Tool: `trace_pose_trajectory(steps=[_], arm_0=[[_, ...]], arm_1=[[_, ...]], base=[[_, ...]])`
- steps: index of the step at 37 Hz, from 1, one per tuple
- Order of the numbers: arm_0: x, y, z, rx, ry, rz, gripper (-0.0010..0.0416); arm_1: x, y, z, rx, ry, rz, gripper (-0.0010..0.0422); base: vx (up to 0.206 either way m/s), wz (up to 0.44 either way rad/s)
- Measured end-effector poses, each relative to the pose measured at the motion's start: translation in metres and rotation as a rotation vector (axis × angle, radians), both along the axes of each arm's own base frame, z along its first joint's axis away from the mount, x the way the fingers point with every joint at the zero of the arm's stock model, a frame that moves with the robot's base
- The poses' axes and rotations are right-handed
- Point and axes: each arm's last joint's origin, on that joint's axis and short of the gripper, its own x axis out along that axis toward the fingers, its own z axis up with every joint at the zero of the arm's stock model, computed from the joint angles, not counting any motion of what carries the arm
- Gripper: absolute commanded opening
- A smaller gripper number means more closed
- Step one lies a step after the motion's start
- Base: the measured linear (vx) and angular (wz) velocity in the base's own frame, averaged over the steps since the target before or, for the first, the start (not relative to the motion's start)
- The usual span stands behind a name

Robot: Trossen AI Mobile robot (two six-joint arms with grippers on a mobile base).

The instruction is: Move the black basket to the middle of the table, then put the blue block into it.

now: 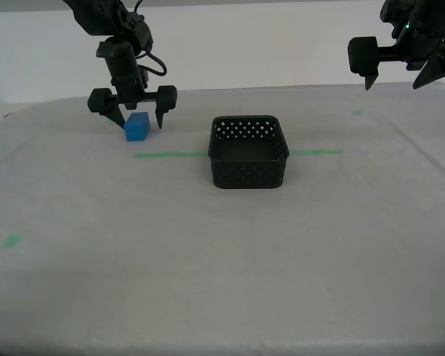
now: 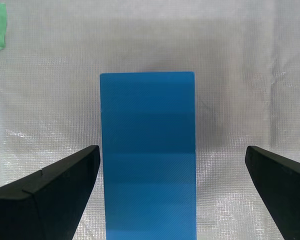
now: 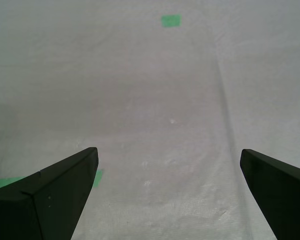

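Note:
The blue block (image 1: 136,127) rests on the table (image 1: 208,282) toward the exterior view's left. My second gripper (image 1: 139,119) is open and lowered around it, one finger on either side, with gaps between them and the block (image 2: 147,155) in the second wrist view. The black basket (image 1: 248,172) stands empty near the table's middle, on the green tape line (image 1: 167,155). My first gripper (image 1: 393,83) hangs open and empty high at the exterior view's right, above bare cloth (image 3: 155,115).
Small green tape marks lie at the exterior view's near left (image 1: 12,241) and far right (image 1: 357,113). A white wall runs behind the table. The table's front edge is near the exterior view's bottom.

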Motion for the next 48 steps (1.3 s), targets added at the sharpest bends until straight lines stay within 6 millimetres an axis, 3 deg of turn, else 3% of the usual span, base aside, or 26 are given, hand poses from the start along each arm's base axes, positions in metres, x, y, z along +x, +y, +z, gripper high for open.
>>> trace_pose_trajectory(steps=[7, 16, 23, 34, 48], arm_0=[[0.0000, 0.0003, 0.0000, 0.000, 0.000, 0.001, 0.0399], [0.0000, 0.0003, 0.0000, 0.000, 0.000, 0.001, 0.0399], [0.0000, 0.0001, 0.0000, 0.000, 0.000, 0.000, 0.0399], [0.0000, 0.0003, 0.0000, 0.000, 0.000, 0.001, 0.0399], [0.0000, -0.0001, 0.0000, 0.000, 0.000, 0.000, 0.0398]], arm_1=[[0.0000, 0.0003, 0.0000, 0.003, 0.000, 0.002, 0.0371], [0.0002, 0.0011, 0.0000, 0.023, -0.004, 0.010, 0.0288], [0.0004, 0.0013, 0.0001, 0.023, -0.006, 0.011, 0.0189], [0.0008, 0.0020, 0.0002, 0.022, -0.009, 0.016, -0.0002], [0.0005, 0.0017, 0.0035, -0.008, -0.006, 0.044, 0.0004]], base=[[0.000, 0.000], [0.000, 0.000], [0.000, 0.000], [0.000, 0.000], [0.000, 0.000]])
